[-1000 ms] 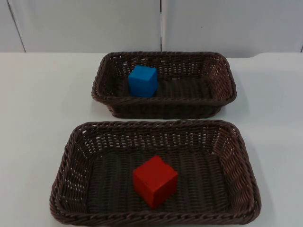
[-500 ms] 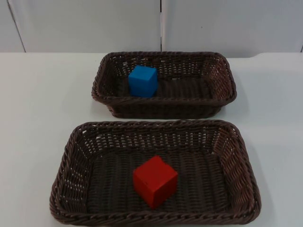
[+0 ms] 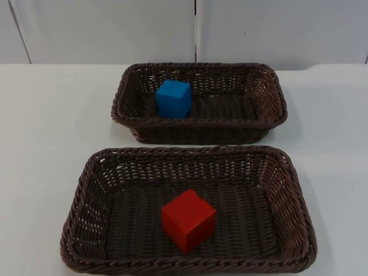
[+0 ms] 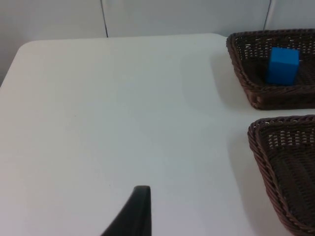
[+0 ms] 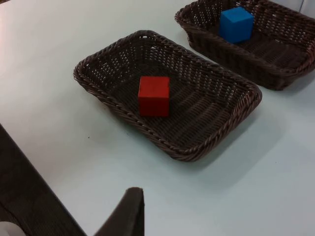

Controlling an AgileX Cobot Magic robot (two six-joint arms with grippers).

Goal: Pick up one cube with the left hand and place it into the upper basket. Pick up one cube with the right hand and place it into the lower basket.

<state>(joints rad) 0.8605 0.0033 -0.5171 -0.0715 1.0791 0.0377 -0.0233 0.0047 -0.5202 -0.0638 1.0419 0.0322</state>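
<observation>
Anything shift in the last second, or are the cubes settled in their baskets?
Nothing visibly changed. The blue cube stays in the upper basket and the red cube in the lower basket, both exactly where they were.

Both baskets (image 3: pixel 198 69) are rough dark-brown wicker; the table (image 3: pixel 52 126) smooth, matt white.

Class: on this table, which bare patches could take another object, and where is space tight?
Free: the white table left of both baskets, and the stretch right of them. Inside, the upper basket has bare floor right of the blue cube; the lower basket has room either side of the red cube. Tight: the narrow strip between the baskets.
</observation>
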